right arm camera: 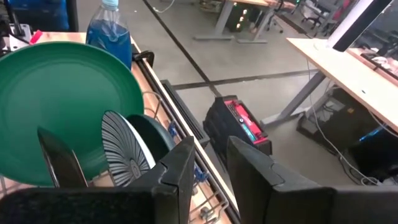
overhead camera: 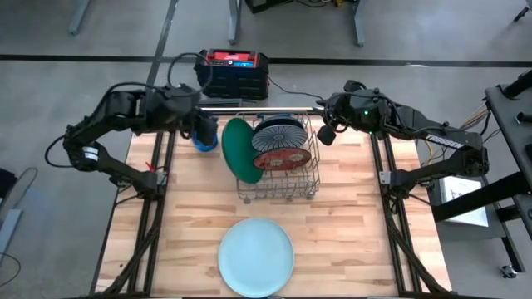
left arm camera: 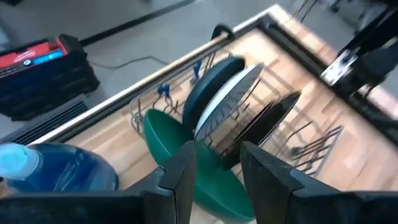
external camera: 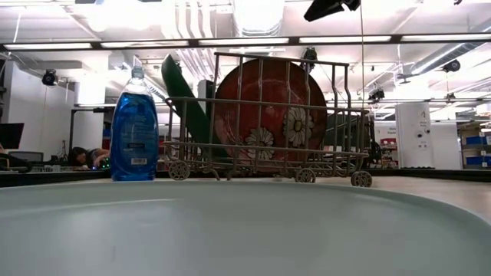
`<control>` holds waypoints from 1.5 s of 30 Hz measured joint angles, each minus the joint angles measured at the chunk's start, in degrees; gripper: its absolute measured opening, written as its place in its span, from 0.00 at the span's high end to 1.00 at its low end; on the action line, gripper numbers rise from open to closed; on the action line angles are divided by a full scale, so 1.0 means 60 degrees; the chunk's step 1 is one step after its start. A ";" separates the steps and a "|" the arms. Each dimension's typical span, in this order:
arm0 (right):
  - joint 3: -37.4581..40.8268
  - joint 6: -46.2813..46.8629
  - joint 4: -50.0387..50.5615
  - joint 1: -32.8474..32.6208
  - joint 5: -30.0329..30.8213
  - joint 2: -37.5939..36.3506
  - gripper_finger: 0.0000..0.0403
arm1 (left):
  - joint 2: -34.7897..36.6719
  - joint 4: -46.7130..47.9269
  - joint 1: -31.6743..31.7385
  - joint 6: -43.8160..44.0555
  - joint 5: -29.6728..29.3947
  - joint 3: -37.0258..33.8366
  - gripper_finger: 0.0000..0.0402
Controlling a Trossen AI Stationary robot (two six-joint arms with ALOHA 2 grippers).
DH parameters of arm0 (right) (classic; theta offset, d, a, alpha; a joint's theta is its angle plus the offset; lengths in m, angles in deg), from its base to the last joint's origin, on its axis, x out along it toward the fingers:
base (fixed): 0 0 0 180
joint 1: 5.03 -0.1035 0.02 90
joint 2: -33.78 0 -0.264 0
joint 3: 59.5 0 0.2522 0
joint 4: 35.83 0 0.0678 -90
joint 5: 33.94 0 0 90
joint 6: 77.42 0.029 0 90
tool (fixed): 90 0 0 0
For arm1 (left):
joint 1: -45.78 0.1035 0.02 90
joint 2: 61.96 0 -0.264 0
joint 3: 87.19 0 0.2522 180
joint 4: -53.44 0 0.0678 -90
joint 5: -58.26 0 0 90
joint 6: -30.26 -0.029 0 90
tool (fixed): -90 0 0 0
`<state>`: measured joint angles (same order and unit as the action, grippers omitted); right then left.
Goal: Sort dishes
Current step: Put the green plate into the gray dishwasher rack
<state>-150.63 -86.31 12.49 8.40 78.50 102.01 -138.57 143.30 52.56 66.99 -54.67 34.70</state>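
Upright, racked plates [overhead camera: 278, 145] (green [overhead camera: 238, 148] leaning)

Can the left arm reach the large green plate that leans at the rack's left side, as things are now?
Probably yes. The left gripper hovers just beside the green plate, jaws apart, and the plate's outer face is bare. Only the blue bottle stands close by.

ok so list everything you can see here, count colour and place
green plate: 1, dark green, leaning at the rack's left side
striped plate: 1, white with dark stripes, upright in rack
teal plate: 1, dark teal, upright in rack
red plate: 1, red with pale flowers, upright in rack
pale plate: 1, light blue-green, flat on table front
wire rack: 1, metal, table centre
soap bottle: 1, blue, left of rack
case: 1, black and red, floor behind table
left gripper: open, left of green plate
right gripper: open, right of rack
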 joint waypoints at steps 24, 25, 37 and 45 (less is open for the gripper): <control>0.0405 0.0157 0.0005 0.0000 -0.0004 0.0011 0.71 | -0.1818 0.1542 -0.0004 0.1723 -0.0201 -0.0413 0.71; 0.0405 0.0157 0.0005 0.0000 -0.0004 0.0011 0.70 | -0.1865 0.1572 -0.0004 0.1719 -0.0056 -0.0413 0.71; 0.0441 0.0160 0.0096 -0.0003 -0.0004 0.0011 0.63 | -0.2542 0.2200 0.0004 0.2491 0.0502 -0.0410 0.71; 0.0441 0.0175 0.0139 -0.0002 -0.0005 0.0011 0.60 | -0.2963 0.2324 0.0015 0.2475 0.0502 -0.0413 0.71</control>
<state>-147.98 -85.26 13.32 8.38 78.47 102.07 -156.35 157.25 52.65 81.84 -51.66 32.22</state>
